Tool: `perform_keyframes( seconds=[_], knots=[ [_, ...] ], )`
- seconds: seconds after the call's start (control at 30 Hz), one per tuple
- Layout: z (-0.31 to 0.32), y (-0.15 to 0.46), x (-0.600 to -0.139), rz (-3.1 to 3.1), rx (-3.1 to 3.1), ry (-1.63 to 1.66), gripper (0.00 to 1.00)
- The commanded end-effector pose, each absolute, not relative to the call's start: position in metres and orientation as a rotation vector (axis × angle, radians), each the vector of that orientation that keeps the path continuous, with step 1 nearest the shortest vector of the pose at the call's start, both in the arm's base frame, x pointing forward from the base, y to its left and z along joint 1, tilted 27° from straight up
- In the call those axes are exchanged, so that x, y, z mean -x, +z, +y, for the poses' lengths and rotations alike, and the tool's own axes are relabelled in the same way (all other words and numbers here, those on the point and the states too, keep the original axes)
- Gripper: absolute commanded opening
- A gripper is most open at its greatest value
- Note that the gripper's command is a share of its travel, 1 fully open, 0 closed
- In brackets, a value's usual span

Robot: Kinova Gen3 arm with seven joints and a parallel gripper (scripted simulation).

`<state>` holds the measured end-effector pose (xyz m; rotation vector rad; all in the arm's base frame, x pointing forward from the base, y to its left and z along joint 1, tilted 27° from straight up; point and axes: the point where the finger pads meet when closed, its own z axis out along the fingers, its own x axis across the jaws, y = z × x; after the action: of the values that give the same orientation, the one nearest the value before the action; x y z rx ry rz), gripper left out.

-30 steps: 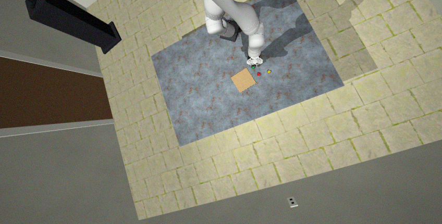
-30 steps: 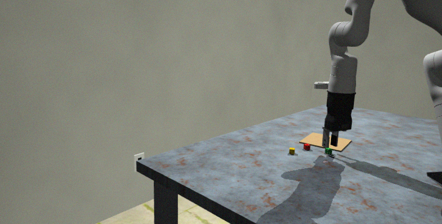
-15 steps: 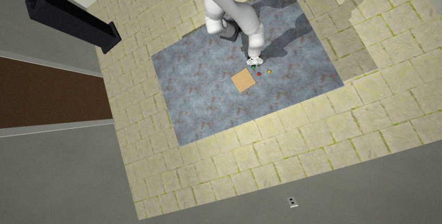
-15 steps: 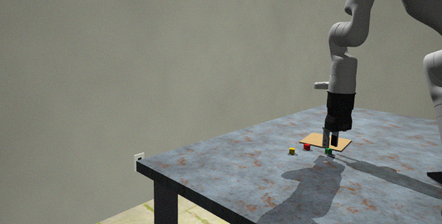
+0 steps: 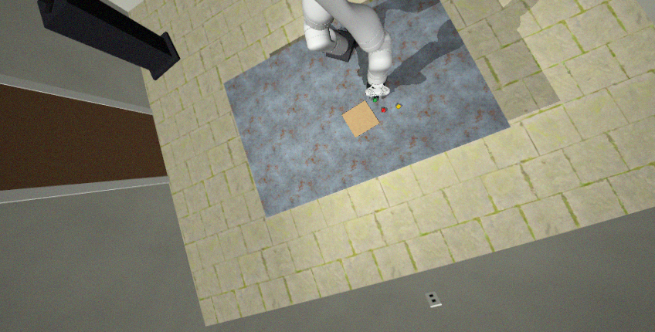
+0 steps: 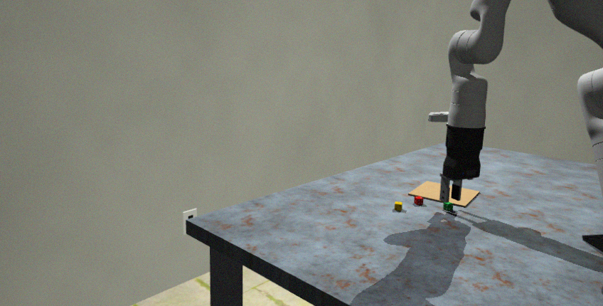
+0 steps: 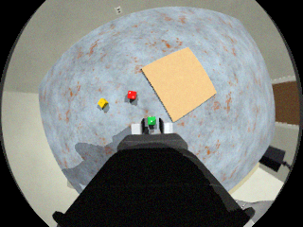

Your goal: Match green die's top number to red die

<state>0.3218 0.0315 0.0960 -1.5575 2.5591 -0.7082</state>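
Note:
The green die [image 5: 375, 99] [image 6: 448, 206] [image 7: 151, 121] sits on the table beside the tan mat [image 5: 361, 120] [image 6: 427, 189] [image 7: 180, 85], off its near corner. My gripper [image 6: 450, 199] [image 7: 151, 123] points down and is partly open. Its fingertips are just above the green die or beside its upper part, with the die between them in the wrist view and a gap on each side. The red die [image 5: 383, 110] [image 6: 418, 200] [image 7: 132, 96] lies on the table near the mat's edge. The dice's top numbers are too small to read surely. The mat lies flat.
The yellow die [image 5: 398, 106] [image 6: 397, 206] [image 7: 102, 103] lies on the table beyond the red die, farther from the mat. The arm's base [image 5: 341, 49] stands at the back of the table [image 5: 312, 154]. The arm casts a shadow near the dice.

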Motion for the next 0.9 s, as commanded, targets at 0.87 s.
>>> perform_keyframes(
  seconds=[0.87],
  knots=[
    [0.027, 0.085, -0.326, 2.558, 1.558, -0.708, 0.64]
  ],
)
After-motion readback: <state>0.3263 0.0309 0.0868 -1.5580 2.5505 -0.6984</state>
